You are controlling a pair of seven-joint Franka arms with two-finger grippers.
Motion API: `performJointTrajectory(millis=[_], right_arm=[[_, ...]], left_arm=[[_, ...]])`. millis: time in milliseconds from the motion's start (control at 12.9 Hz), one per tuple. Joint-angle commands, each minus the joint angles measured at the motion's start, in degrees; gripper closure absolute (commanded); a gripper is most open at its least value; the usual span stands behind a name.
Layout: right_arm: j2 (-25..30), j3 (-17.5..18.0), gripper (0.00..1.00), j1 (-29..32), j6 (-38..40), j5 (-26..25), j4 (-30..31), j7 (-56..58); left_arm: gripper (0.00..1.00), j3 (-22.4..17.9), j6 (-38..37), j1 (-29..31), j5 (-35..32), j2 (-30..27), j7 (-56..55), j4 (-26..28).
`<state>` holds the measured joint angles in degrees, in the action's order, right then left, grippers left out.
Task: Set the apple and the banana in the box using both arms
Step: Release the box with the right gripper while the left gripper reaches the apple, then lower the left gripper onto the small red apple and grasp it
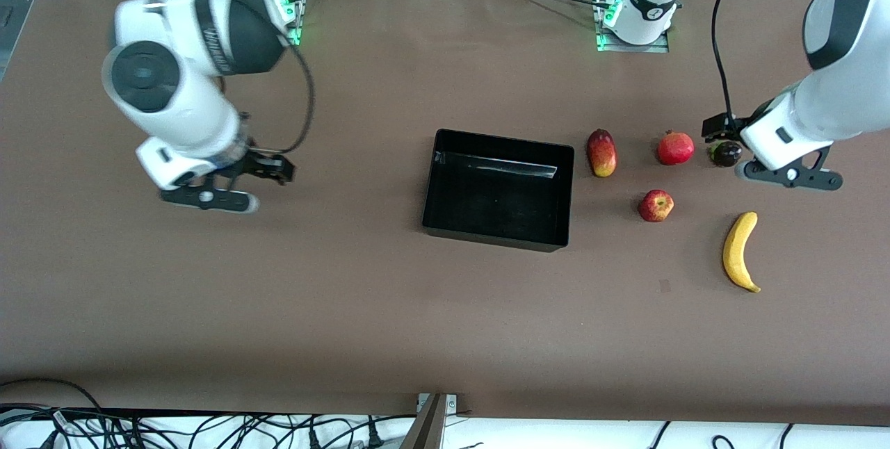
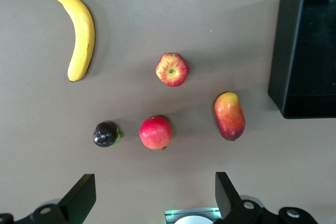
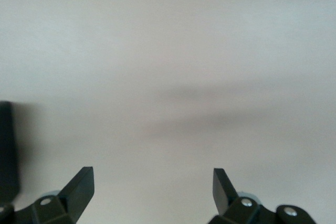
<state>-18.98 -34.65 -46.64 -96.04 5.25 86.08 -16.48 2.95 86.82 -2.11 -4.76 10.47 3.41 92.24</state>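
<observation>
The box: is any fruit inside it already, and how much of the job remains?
Nothing is done yet: the box holds no fruit. The apple and the banana both lie on the table, toward the left arm's end, untouched. Nothing is in hand: the left gripper hangs open above the fruit, and the right gripper is open over bare table. Both pickups and both placements remain.

White black-banded arms (image 1: 174,98), black cables
</observation>
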Motion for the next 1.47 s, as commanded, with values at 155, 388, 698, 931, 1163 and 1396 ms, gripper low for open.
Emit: performJointTrajectory(millis=[155, 388, 698, 931, 1163, 1396], right_arm=[[4.47, -11.14, 0.00, 2.50, 5.95, 3.53, -1.35, 21.63], [7.46, -4.77, 0.00, 14.24, 9.10, 3.63, -1.53, 25.98], [11.67, 18.41, 0.00, 34.01, 8.68, -3.92, 0.91, 26.07], [14.83, 28.13, 0.00, 43.02, 3.42, -5.25, 6.62, 25.19], [19.32, 32.80, 0.00, 49.70, -0.46, -4.54, 13.14, 25.71], [20.03, 32.89, 0.00, 49.54, 0.15, -5.07, 12.80, 25.98]], left_arm=[[0.00, -0.05, 7.02, -0.09, -1.57, 6.76, 2.47, 0.81], [0.00, 0.03, 18.60, 0.62, -1.30, 7.54, 2.48, 10.20], [0.00, 0.03, 35.85, 2.63, -0.51, 7.72, 2.82, 22.26], [0.00, 0.21, 40.52, 3.86, 0.54, 9.74, 6.68, 25.35], [0.00, 0.21, 44.13, 4.13, 5.80, 11.41, 11.09, 27.82], [0.00, 1.26, 44.23, 3.87, 7.92, 11.59, 11.18, 27.73]])
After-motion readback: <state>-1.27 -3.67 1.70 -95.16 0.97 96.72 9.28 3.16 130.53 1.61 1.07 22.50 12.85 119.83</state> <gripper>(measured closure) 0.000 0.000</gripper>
